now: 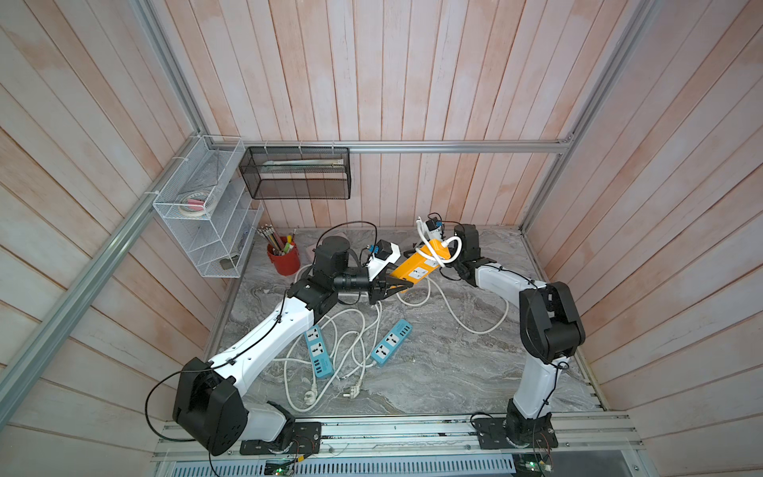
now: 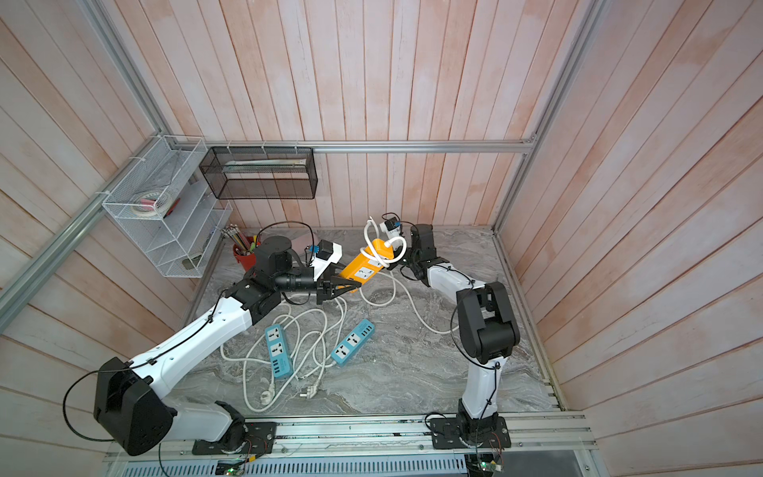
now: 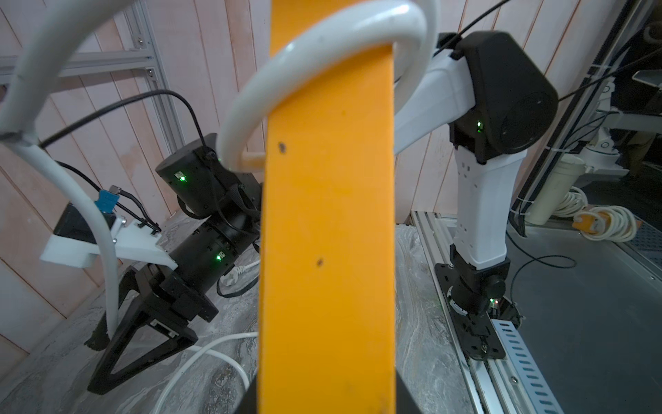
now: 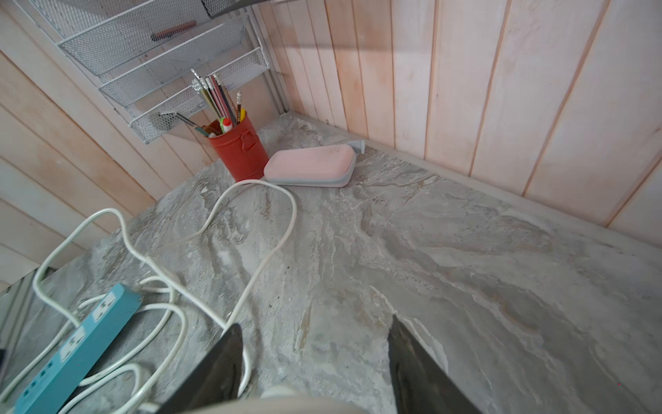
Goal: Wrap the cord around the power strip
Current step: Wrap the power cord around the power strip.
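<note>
Cord (image 1: 452, 247), white and thick, makes at least 1 loose loop around the high end of the orange power strip (image 1: 419, 266). The rest trails down onto the marble table (image 1: 475, 384), lying farther from the red pencil cup (image 1: 284, 259) than the strip does.

The strip is off the table and tilted. Its low end is the one nearer the cup, and its high end points away from the cup toward the right arm. The left gripper (image 1: 398, 285) is clamped on that low end. In the left wrist view the orange body runs straight out from the fingers, with the cord looped round it at the far end.

The right gripper (image 4: 315, 322) sits just past the strip's high end, on the side away from the cup, pointing mostly sideways. Its fingers (image 4: 215, 365) are spread with white cord between them, holding nothing. In the left wrist view the cord hangs right beside 1 of those fingers, though I cannot tell if it touches.

The next wrap seems to turn on where the slack lies: below and beyond the right gripper, away from the cup, crossing the strip's long axis. The right arm is plainly the nearer to it, and the left looks best used for steadying. 2 blue strips (image 1: 318, 351) with tangled cords lie on the table near the cup, toward the arm bases, and could snag.
</note>
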Controlling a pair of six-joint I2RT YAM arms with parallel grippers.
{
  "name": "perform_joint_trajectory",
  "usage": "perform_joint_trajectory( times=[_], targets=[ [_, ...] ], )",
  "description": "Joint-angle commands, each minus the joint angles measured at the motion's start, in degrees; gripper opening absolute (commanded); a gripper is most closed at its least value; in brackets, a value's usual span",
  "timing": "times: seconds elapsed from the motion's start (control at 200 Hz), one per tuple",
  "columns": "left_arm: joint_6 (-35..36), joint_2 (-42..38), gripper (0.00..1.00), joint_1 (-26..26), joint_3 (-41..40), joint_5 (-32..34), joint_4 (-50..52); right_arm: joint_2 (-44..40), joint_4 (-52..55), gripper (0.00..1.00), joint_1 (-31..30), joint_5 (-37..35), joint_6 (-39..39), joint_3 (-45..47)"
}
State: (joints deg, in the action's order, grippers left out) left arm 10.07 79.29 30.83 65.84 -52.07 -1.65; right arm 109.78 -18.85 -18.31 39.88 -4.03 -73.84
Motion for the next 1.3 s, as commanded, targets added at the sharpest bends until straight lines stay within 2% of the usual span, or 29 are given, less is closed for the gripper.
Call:
perform_joint_trajectory(
  times=[0.0, 0.115, 0.275, 0.38, 0.44, 0.575, 0.69, 0.82, 1.015, 1.12, 1.295],
  targets=[
    [-5.9, -2.3, 0.00, -1.0, -1.3, -0.2, -11.6, 1.6, -9.8, 0.65, -0.6, -7.8, -4.9, 2.1],
    [-11.2, -2.5, 0.00, -2.5, -2.2, 0.0, -16.7, 4.3, -8.0, 0.59, -1.6, -12.5, -2.7, 0.8],
    [-14.0, -2.0, 0.00, -4.6, -2.6, 5.4, -18.2, 6.4, -3.2, 0.21, -4.6, -20.3, 1.7, -1.4],
    [-19.0, -1.4, 0.00, -7.6, -2.9, 8.0, -20.7, 6.5, 1.5, 0.08, -7.3, -24.9, 4.9, -1.7],
    [-17.8, -1.2, 0.00, -9.1, -2.2, 9.4, -19.2, 5.7, 2.8, 0.03, -8.1, -26.3, 5.7, -0.3],
    [-13.1, -0.6, 0.00, -14.2, 0.2, 14.5, -13.4, 1.8, 2.3, 0.00, -8.1, -30.5, 5.9, 7.0],
    [-11.8, -0.3, 0.00, -17.9, 2.0, 22.5, -10.2, -0.8, 7.2, 0.00, -8.5, -38.7, 9.1, 9.4],
    [-2.8, 3.1, 0.00, -18.1, 6.6, 35.5, -0.2, -6.4, 8.3, 0.00, -10.9, -49.5, 14.9, 12.9],
    [7.0, 12.4, 0.00, -17.1, 12.5, 50.8, 12.8, -17.0, -1.4, 0.00, -18.0, -62.2, 29.7, 19.1],
    [9.7, 15.0, 0.00, -15.5, 12.5, 52.7, 14.9, -22.4, -5.8, 0.00, -20.1, -62.8, 35.9, 19.5],
    [15.6, 17.9, 0.00, -8.9, 12.0, 51.5, 17.9, -27.0, -5.2, 0.00, -20.6, -57.1, 40.3, 14.2]
  ],
)
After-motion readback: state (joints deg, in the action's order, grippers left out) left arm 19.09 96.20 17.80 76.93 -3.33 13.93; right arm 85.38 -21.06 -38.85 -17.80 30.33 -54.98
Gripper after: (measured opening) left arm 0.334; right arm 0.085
